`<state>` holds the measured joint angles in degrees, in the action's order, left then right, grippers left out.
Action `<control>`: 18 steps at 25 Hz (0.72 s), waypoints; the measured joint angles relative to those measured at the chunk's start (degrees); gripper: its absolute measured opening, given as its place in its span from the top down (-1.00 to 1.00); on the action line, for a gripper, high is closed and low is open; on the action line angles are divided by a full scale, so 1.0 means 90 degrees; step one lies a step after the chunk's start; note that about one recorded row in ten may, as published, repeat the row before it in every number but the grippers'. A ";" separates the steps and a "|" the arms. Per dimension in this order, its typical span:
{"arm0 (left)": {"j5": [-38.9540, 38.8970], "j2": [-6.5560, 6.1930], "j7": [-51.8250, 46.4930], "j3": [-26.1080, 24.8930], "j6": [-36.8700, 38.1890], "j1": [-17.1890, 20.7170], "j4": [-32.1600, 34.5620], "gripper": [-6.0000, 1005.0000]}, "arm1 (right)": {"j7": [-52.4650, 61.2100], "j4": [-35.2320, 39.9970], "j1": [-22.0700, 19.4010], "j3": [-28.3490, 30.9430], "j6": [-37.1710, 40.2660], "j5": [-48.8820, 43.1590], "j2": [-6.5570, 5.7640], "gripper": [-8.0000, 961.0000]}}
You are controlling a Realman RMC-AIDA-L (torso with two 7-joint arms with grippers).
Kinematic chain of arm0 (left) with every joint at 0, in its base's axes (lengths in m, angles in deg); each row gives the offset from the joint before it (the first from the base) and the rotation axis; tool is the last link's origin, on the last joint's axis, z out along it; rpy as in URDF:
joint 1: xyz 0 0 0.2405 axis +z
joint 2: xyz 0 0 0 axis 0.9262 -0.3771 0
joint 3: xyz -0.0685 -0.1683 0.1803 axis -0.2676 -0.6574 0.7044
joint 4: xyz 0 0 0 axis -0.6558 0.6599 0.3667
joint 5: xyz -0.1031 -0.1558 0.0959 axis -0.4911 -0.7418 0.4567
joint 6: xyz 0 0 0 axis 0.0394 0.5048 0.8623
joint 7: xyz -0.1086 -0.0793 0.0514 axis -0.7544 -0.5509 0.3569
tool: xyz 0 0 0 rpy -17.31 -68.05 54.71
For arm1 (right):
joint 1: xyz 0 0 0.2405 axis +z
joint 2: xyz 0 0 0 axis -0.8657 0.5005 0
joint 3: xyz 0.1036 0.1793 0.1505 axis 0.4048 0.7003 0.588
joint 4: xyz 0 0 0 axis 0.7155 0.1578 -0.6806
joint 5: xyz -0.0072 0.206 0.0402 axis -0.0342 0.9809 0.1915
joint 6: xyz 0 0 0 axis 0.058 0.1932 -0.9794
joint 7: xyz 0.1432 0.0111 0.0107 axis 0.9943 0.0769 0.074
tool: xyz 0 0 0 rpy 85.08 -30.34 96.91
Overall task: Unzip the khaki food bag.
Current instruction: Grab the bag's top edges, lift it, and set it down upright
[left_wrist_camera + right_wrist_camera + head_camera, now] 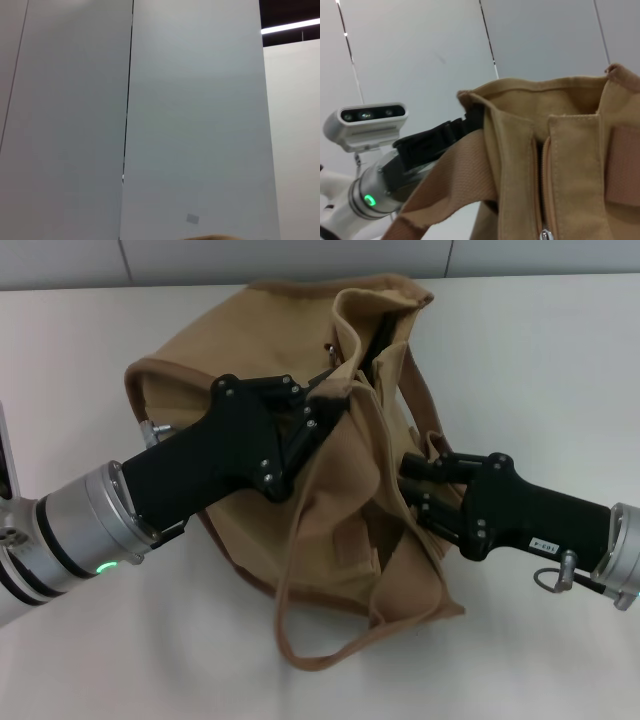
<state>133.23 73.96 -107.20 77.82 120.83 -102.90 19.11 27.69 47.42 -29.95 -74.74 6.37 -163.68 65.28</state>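
Bag — matt tan woven cloth, ribbed webbing handle, grippers' matt black plastic shells — brushed metal wrists, smooth white table

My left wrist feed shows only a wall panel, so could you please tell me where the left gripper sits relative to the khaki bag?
Observer: In the head view, the left gripper is at the upper edge of the khaki food bag, with its tip among the fabric folds beside the opening.
Operator: Thank you. And where is the right arm?
Observer: The right gripper is against the opposite side of the bag, lower down, touching the fabric there.
Operator: Can any view see the zipper pull?
Observer: Yes. The right wrist view shows the silver zipper pull at the end of a stretch of zipper that looks open.
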 joint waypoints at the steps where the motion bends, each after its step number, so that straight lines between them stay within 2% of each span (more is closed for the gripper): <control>1: -0.0002 0.0000 0.0001 0.0007 -0.0009 -0.0007 -0.0001 0.93 | -0.0001 -0.0010 -0.0009 -0.0082 0.0024 -0.0010 0.0000 0.33; 4: -0.0006 0.0006 0.0002 0.0018 -0.0022 -0.0022 -0.0012 0.93 | -0.0008 -0.0036 -0.0016 -0.0210 0.0051 -0.0014 0.0008 0.33; 9: -0.0016 0.0010 0.0006 0.0014 -0.0022 -0.0026 -0.0048 0.93 | -0.0035 -0.0053 -0.0041 -0.0222 0.0179 -0.0020 0.0017 0.64; 18: -0.0019 0.0010 0.0060 0.0013 -0.0019 -0.0041 -0.0083 0.93 | 0.0261 -0.0052 0.0024 -0.0311 0.0285 -0.0035 0.0012 0.67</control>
<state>133.05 74.04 -106.66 77.94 120.66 -103.27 18.36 30.03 46.95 -29.73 -77.54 8.94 -163.99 65.39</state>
